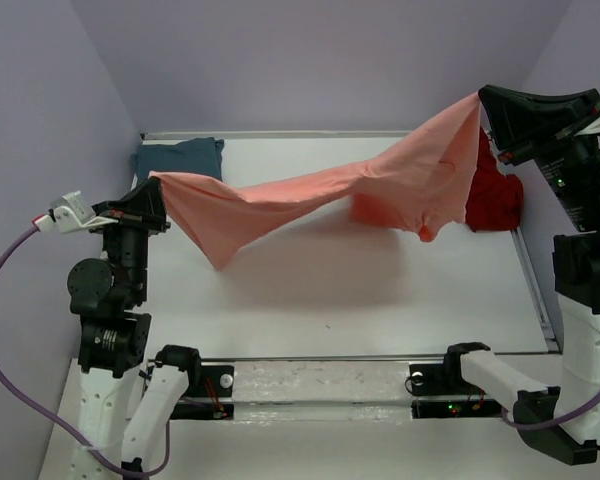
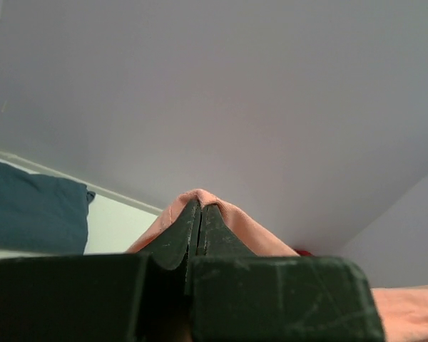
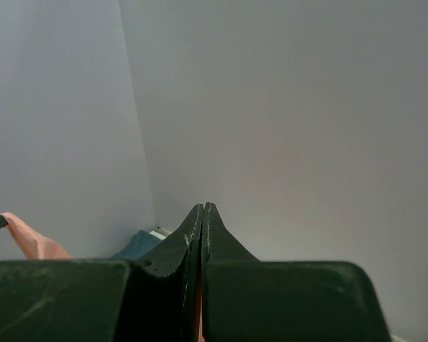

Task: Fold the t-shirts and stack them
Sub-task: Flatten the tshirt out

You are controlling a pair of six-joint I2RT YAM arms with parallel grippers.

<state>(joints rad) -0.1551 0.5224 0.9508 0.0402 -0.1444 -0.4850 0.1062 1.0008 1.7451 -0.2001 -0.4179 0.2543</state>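
Observation:
The salmon-pink t-shirt [image 1: 330,195] hangs stretched in the air across the table between both arms. My left gripper [image 1: 152,180] is shut on its left end, where pink cloth [image 2: 235,224] bulges around the closed fingertips. My right gripper [image 1: 482,100], raised high at the right, is shut on the other end; a sliver of pink shows between its jaws, and the far end of the shirt [image 3: 32,242] appears at the left. The teal t-shirt [image 1: 180,158] lies folded at the back left corner. The dark red t-shirt [image 1: 493,198] lies crumpled at the right edge, partly behind the pink one.
The white table [image 1: 360,290] is bounded by a metal rail [image 1: 536,290] on the right and purple walls behind and at both sides. The arm bases [image 1: 310,385] stand along the near edge.

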